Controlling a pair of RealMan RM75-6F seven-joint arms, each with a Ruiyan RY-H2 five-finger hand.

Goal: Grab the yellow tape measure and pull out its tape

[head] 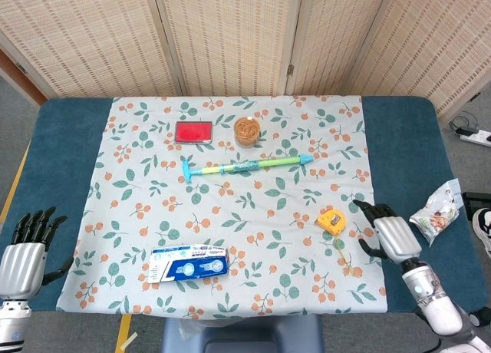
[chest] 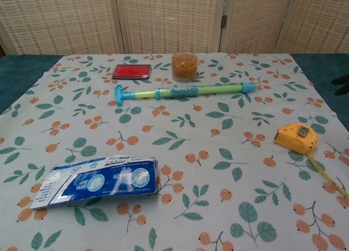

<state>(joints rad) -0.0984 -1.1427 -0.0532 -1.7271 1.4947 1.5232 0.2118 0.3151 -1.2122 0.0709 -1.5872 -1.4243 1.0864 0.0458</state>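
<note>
I see the small yellow plastic tape measure (head: 332, 219) lying near the right edge of the flowery cloth (head: 153, 184), a thin bit of tape sticking out. My right hand (head: 391, 236) hangs just beside it, fingers apart, holding nothing. My left hand (head: 24, 249) waits, empty and spread, at the tabletop's near left corner.

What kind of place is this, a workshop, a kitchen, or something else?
Probably a robot test room, not a kitchen: a table under a floral cloth, woven folding screens behind it, and unrelated items like a yellow tape measure.
</note>
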